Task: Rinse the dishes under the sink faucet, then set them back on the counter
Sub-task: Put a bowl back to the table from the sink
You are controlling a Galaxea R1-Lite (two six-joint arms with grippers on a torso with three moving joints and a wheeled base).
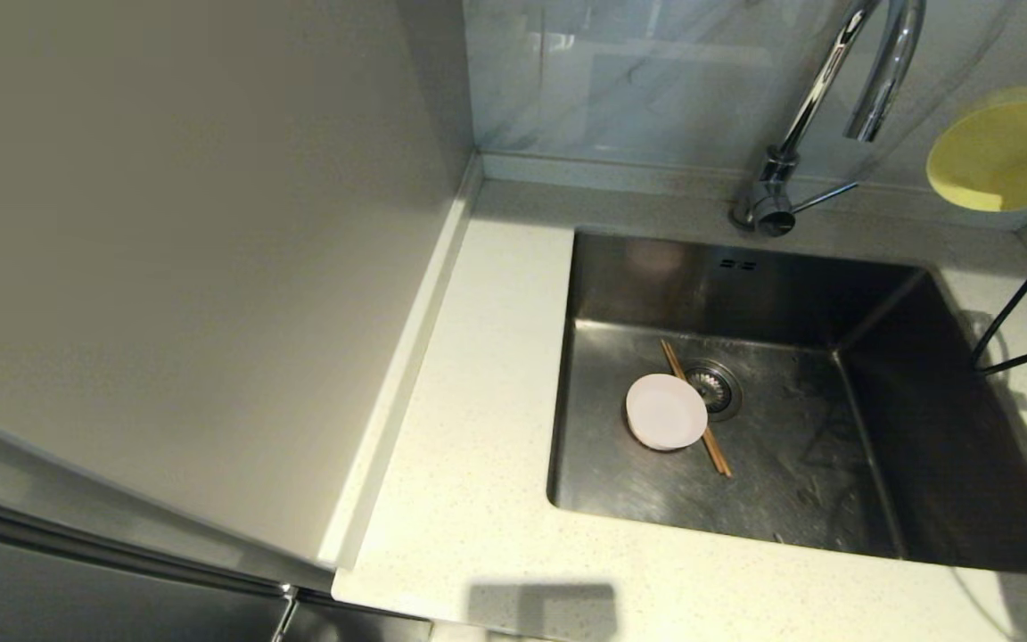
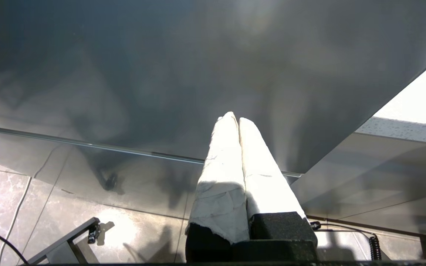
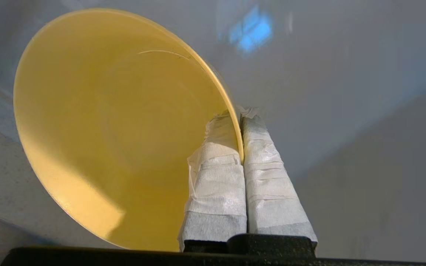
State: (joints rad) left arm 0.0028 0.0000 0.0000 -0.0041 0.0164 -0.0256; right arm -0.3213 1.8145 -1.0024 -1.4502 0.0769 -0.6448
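The sink [image 1: 879, 374], a square brushed-steel basin, lies below and to the left of the right gripper [image 3: 241, 117], which holds its load up in the air, off to the side of the basin's back right corner. The counter [image 1: 469, 428], off-white speckled stone with a low raised rim, wraps around the sink and passes under the gripper; I take it as where the rinsed pieces will be set down.

The faucet [image 1: 870, 80], a shiny chrome gooseneck with a thin lever, stands just left of the gripper. Its spout hangs over the basin, and no water shows.

The bowl [image 3: 117, 129], smooth, round and pale yellow, is clamped by its rim between the right gripper's padded white fingers [image 3: 216, 177], one inside the wall and one outside. It is tipped nearly on edge, with its hollow facing the wrist. That tilt would let water drain, though whether it has been rinsed I cannot tell.

The dish [image 1: 666, 411], small, round and pale pink, sits on the sink floor, well below and left of the gripper, beside the drain. The chopsticks [image 1: 717, 452], thin brown wood, lie partly under it.

The left gripper [image 2: 235, 118] is parked below the counter, its wrapped fingers pressed together on nothing.
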